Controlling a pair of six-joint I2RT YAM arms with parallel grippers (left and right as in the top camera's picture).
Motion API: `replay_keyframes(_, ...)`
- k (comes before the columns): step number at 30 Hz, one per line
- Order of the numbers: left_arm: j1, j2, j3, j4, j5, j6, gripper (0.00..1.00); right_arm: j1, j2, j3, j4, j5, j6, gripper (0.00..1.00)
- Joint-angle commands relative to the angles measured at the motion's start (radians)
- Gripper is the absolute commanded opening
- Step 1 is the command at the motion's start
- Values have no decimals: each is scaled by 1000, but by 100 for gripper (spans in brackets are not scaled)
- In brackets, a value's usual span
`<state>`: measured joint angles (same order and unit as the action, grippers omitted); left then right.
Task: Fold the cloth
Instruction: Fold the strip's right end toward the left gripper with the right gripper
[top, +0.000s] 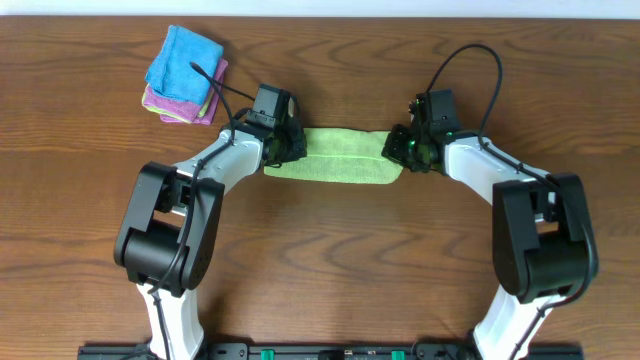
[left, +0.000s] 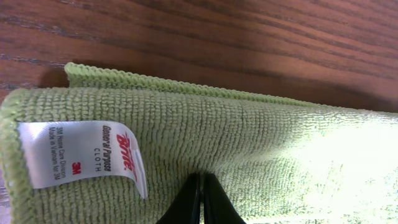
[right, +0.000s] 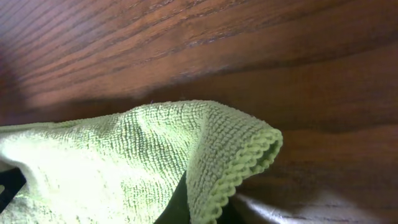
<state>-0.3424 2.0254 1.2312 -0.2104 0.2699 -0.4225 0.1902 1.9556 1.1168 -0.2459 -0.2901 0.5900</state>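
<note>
A green microfibre cloth (top: 340, 156) lies on the wooden table as a long folded strip between my two grippers. My left gripper (top: 283, 143) is at its left end. In the left wrist view the fingertips (left: 202, 186) are pressed together on the cloth (left: 261, 143), beside its white label (left: 81, 155). My right gripper (top: 405, 148) is at the strip's right end. In the right wrist view its jaws (right: 199, 208) pinch a raised scalloped corner of the cloth (right: 124, 155), lifted slightly off the table.
A stack of folded cloths (top: 185, 75), blue on top with yellow and pink beneath, sits at the back left of the table. Black cables run from both wrists. The arm bases stand at the table's front edge.
</note>
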Motion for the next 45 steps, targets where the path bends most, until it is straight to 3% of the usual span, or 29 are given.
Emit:
replay_keyframes(1, 7, 16, 11, -23, -13, -5, 6, 18, -87, 1, -9, -14, -31, 1)
replay_keyframes(9, 8, 16, 11, -25, -6, -5, 6, 93, -200, 2, -36, -18, -33, 1)
replay_keyframes(20, 9, 13, 12, -25, 12, -5, 6, 217, -203, 45, 82, -8, 60, 1)
replay_keyframes(45, 55, -190, 84, -155, -15, 0, 6, 328, -198, 80, 134, 58, 68, 1)
